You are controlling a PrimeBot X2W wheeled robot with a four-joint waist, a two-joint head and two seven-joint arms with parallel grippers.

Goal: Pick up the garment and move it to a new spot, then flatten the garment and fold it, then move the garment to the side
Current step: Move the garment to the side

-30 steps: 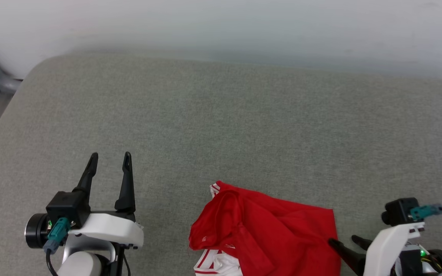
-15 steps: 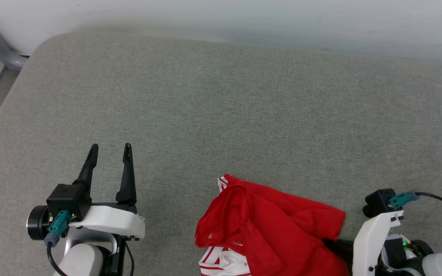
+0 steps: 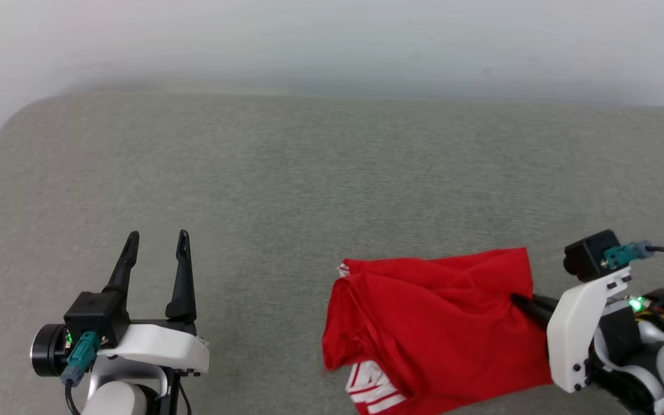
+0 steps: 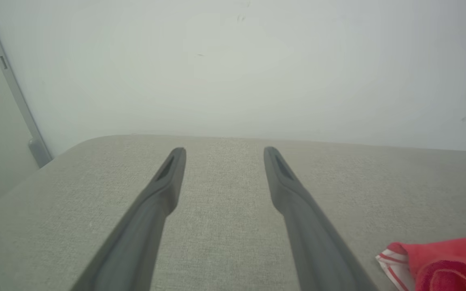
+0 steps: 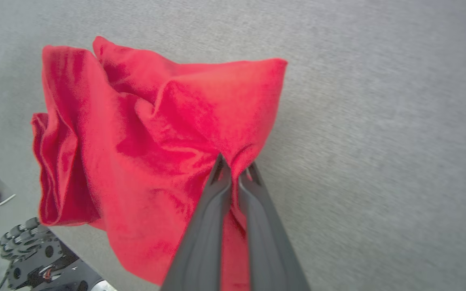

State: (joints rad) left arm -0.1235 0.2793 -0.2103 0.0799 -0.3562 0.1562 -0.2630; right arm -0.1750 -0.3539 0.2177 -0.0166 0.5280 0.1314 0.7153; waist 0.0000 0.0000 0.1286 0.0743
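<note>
Right hand (image 5: 235, 166) is pinched shut on a fold of the red jersey (image 3: 436, 323), at its right edge. The jersey lies bunched on the grey padded surface (image 3: 286, 184), front right. The edge grip probably suits lifting it to a new spot. Left hand (image 3: 157, 234) has its fingers apart, idle, well clear.

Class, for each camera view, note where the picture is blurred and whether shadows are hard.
Head view: the far edge of the grey cushion is blurred, the garment sharper. Left wrist view: even light, no hard shadows; the left claw softens towards the bottom edge. Right wrist view: the cushion streaks with blur beside the right claw.
</note>
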